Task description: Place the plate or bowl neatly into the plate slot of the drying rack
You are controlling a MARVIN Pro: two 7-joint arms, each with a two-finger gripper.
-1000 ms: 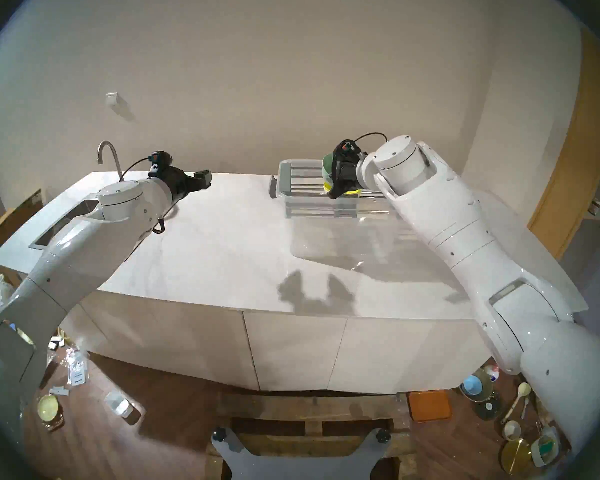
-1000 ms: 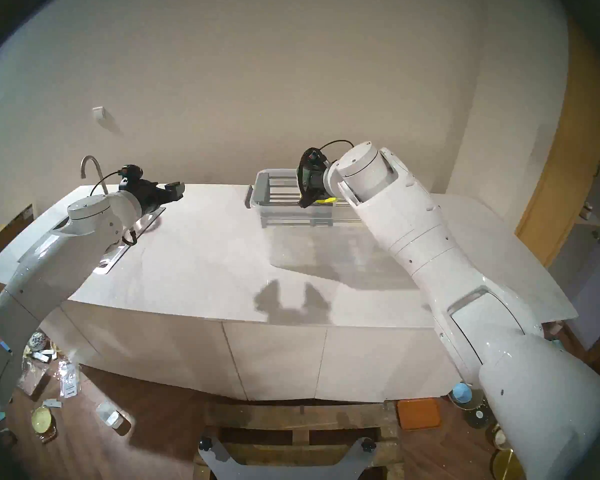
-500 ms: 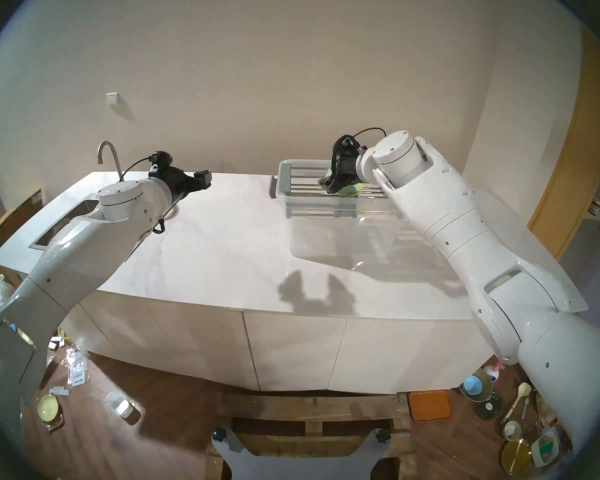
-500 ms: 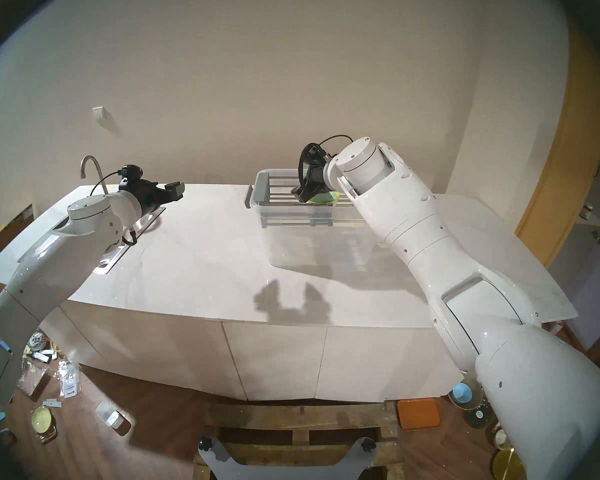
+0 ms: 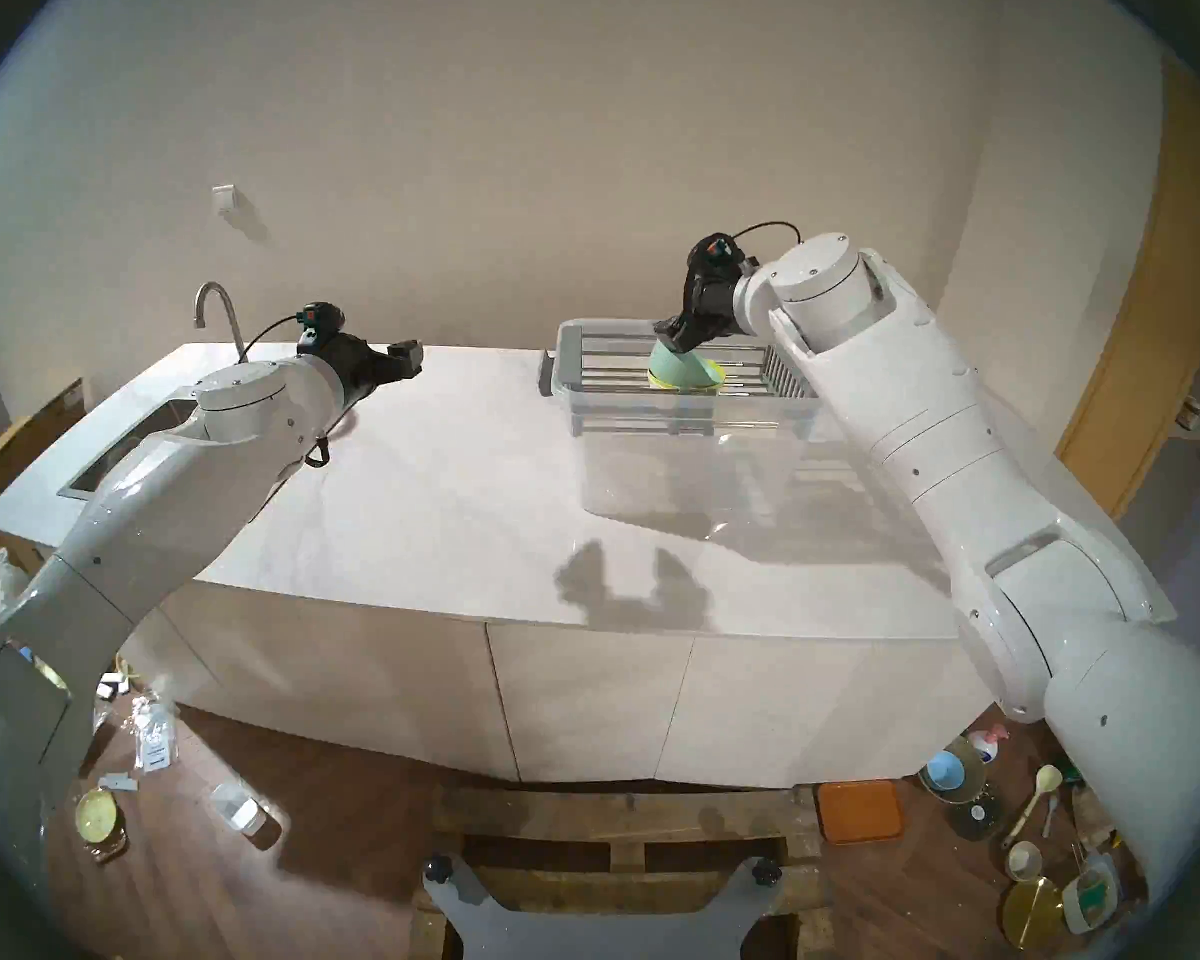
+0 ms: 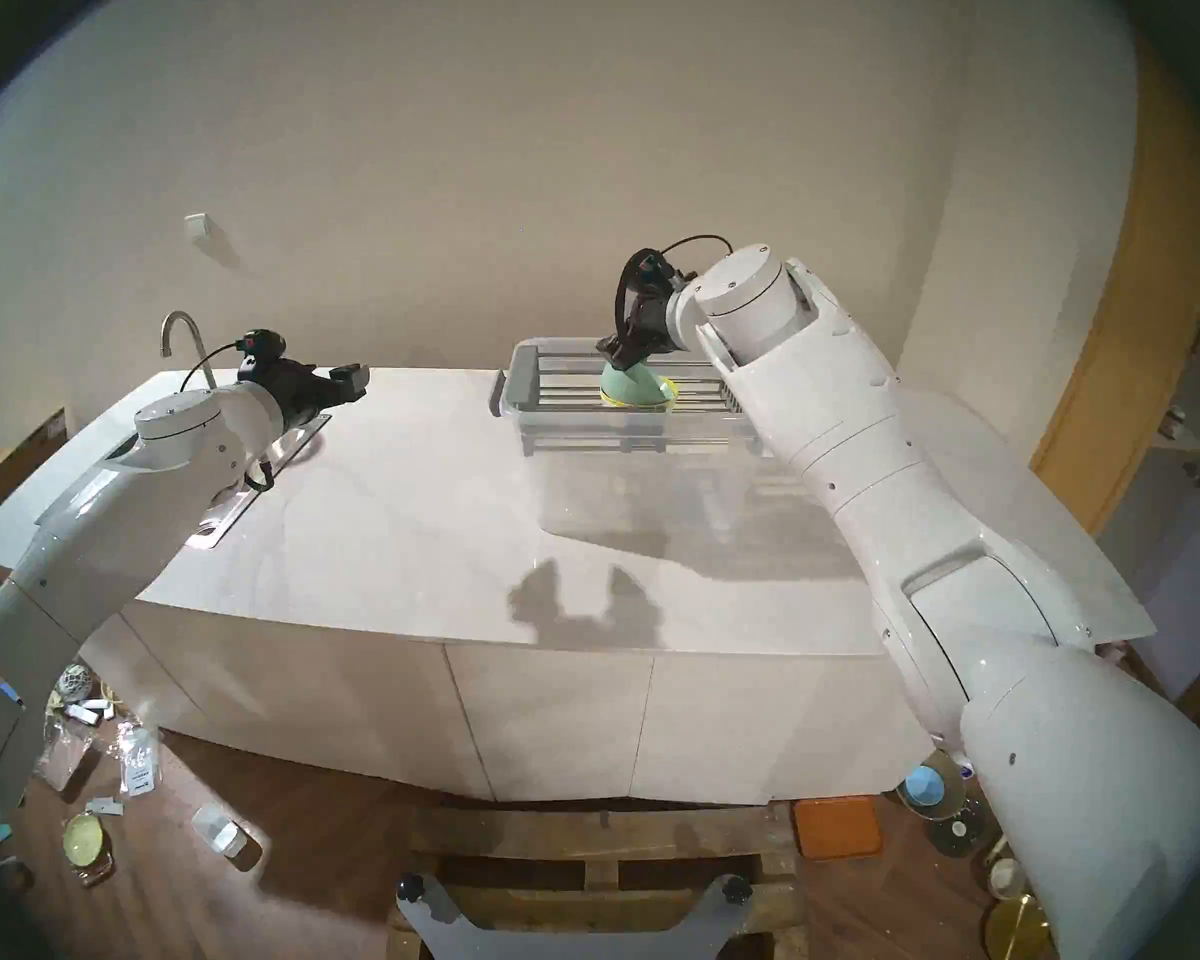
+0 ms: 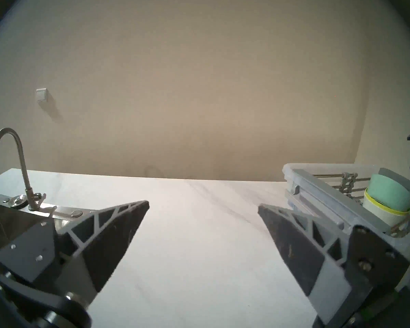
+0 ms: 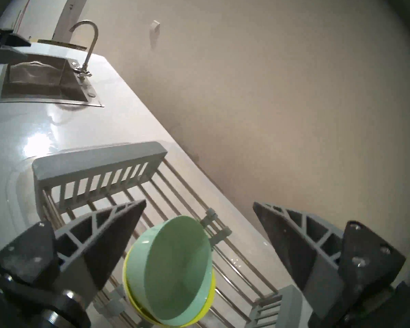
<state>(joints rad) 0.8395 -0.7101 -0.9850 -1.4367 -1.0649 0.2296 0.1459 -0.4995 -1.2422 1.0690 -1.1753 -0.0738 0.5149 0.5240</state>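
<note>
**Two nested bowls on the rods: withdrawal of the right pincer**

Two bowls are shown nested in the plate slot [image 8: 189, 216] of the drying rack [image 5: 569, 356]: a mint-green bowl [image 8: 178, 270] tilted inside a roughly upright yellow-rimmed bowl [image 8: 133, 294]. The right pincer [image 8: 199, 225] is seen with its jaws spread wide and nothing between them; the bowls lie just below and between its two fingers, a little nearer the left finger [image 8: 109, 244] in the wrist view. In the head view the fingertips appear just above the green bowl's upper edge; whether they touch it cannot be told. The slatted end basket [image 8: 100, 176] lies ahead of the pincer, beyond the bowls.

The step in hand is judged to be the retreat after release. It is best done by lifting the pincer straight away from the bowls with the jaws kept apart, so that neither finger is dragged across a rim. Sideways travel should be deferred until the fingertips are clear above the stack, since nested bowls resting on smooth rods are likely to roll or slide if nudged. The clear plastic tub [image 5: 687, 453] beneath the rack offers little restraint against a push.

The left pincer [image 7: 202, 206] is held open and empty over the worktop [image 7: 199, 249], well apart from the rack, which appears beside its right finger.
</note>
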